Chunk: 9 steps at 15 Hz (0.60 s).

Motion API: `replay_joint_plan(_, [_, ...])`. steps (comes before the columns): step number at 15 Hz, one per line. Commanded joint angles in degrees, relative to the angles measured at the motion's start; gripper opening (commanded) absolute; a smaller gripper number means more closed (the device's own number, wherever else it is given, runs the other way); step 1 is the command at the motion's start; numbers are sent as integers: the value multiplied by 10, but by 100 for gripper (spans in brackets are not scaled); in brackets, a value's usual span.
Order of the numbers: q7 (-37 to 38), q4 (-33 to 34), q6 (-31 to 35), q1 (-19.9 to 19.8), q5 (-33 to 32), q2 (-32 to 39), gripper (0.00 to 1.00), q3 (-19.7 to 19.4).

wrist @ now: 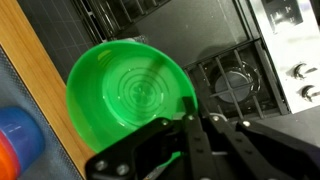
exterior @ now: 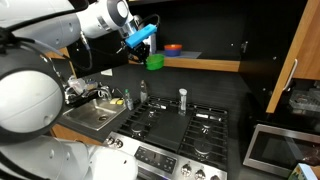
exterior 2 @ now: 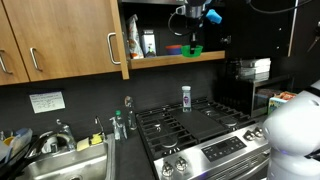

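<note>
Lying well below the jaws, the stove (exterior 2: pixel 195 120) is filling the lower scene — the wooden shelf (exterior: pixel 205 64) is running just beside them. The jaws are clenching the rim of the green bowl (wrist: pixel 130 100), which is hanging beneath them — a white bottle (exterior 2: pixel 186 97) is standing far below.
</note>
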Motion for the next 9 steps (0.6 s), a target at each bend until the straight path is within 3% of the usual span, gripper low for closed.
replay_joint_plan(1, [-10,41,5,5,28,15,1,-17])
replay_joint_plan(9, [-29,148,13,0,73,86,1,-35])
